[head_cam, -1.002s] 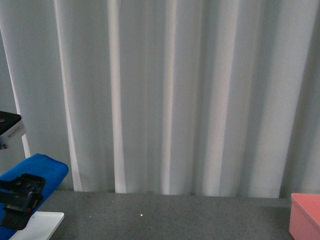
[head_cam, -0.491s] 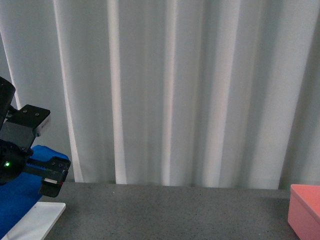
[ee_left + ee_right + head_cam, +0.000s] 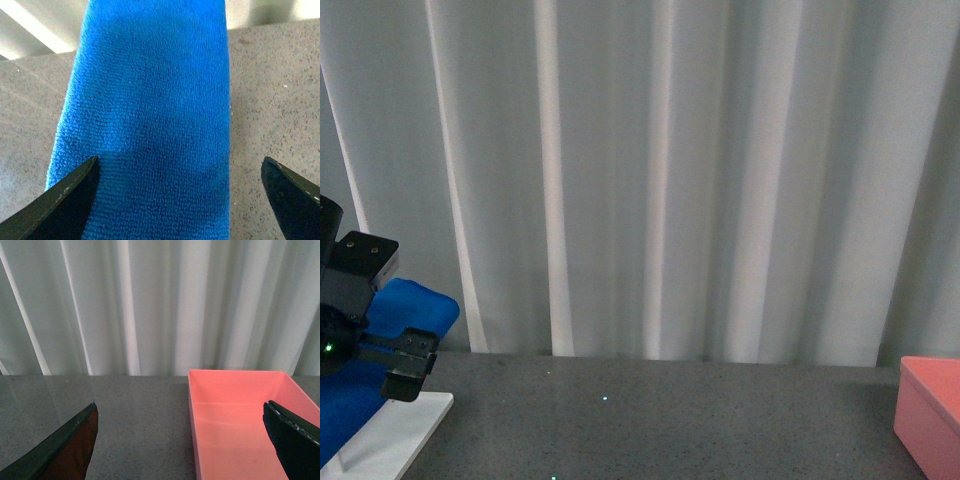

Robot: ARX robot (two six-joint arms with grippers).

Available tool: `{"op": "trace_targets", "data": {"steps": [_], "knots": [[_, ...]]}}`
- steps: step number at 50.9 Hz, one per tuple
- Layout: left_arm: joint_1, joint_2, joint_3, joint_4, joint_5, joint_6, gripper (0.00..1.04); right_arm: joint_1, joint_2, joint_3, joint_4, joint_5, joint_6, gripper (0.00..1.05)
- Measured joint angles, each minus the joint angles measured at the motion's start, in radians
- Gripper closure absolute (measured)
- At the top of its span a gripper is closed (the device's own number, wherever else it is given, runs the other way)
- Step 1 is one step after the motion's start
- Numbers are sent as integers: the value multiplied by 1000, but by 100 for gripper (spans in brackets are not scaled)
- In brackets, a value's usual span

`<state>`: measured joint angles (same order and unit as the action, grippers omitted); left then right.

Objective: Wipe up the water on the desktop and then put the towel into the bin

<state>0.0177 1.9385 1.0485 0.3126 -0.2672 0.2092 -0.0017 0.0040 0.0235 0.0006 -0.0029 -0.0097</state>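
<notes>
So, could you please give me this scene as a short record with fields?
towel: blue, far left, not gripped
left pincer: open around the towel, not closed on it
right pincer: open, empty, facing the bin
bin: pink, far right, visible part empty
desktop: dark grey, speckled

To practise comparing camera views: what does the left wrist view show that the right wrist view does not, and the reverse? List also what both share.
Only the left wrist view shows the towel, blue and fluffy, seen between the wide-apart left jaws. Only the right wrist view shows the bin, pink, its visible inside bare, with the pleated curtain behind it. Both show the speckled grey desktop and a pair of dark jaws standing open; in the right wrist view these are the right jaws.
</notes>
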Motion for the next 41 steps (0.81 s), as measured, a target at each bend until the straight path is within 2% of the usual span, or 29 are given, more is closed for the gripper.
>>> {"op": "trace_targets", "data": {"steps": [13,19,29,41], "knots": [[1,7,-1,-26,12,-31,8,0,0,0,0,0,0,7],[2,7,0,-29,13,-33,25,0,0,0,0,0,0,7],[12,8,0,-27,-16,-31,62,0,0,0,0,0,0,7],[22,8,0,-28,-25,-32,99,0,0,0,0,0,0,7]]}}
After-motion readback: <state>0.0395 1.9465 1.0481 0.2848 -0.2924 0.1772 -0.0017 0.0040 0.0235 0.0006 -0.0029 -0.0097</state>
